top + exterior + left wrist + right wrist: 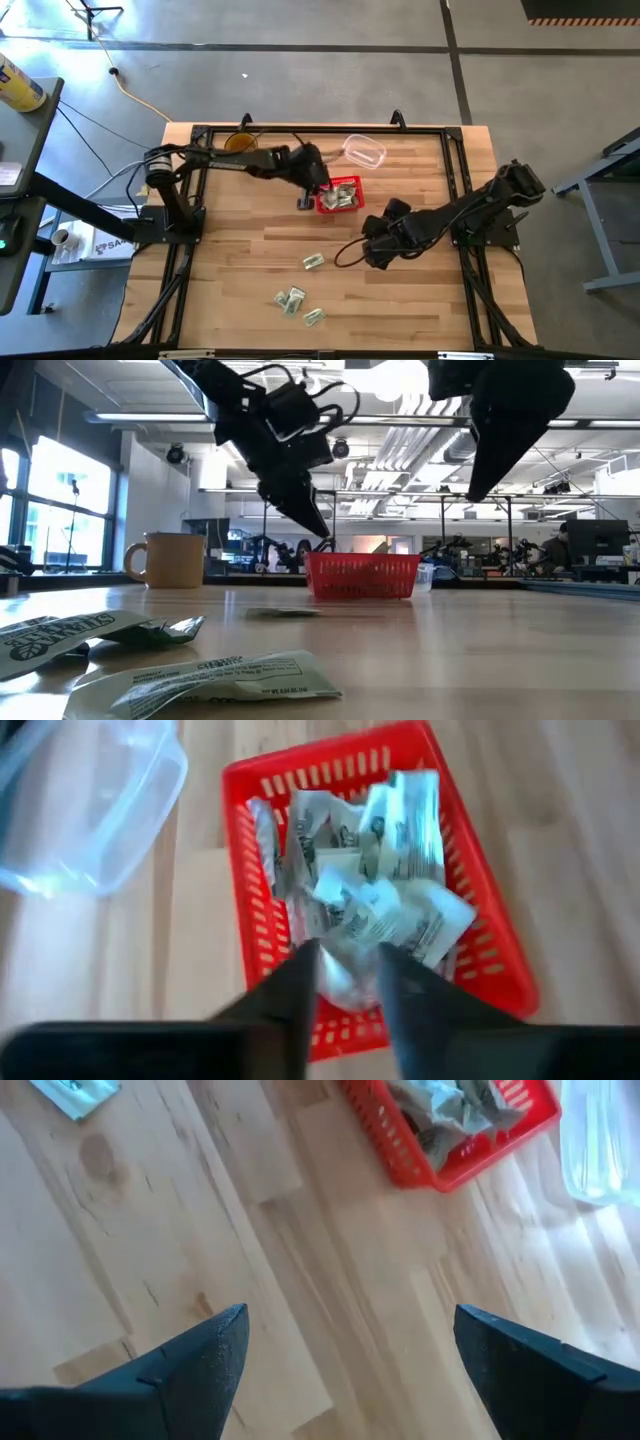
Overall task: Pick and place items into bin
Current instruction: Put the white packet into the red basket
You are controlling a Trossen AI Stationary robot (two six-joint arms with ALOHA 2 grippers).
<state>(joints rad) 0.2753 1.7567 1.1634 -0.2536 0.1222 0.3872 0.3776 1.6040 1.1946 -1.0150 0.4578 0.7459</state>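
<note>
The red basket point(341, 196) stands at the table's far middle with several crumpled green-and-white packets point(370, 890) heaped in it. My left gripper point(348, 995) hangs over the basket's left end point(322, 538), its fingers a narrow gap apart, pointing down at a slant. My right gripper point(350, 1350) hovers wide open over bare wood to the right of the table's middle point(372, 252), with nothing between its fingers. More packets lie flat on the table: one point(313, 262) near the middle and a few point(291, 299) closer to the near edge. My left gripper comes down at a slant from the table's left over the heap in the basket. A pale packet point(345, 982) shows in the gap between the two fingers point(295, 1000). I cannot tell whether the fingers touch it.
A clear plastic container point(365, 150) sits just beyond the basket, and an amber mug point(240, 143) stands at the far left. The black frame rails point(320, 128) run round the table. Bare wood point(420, 310) lies at the near right.
</note>
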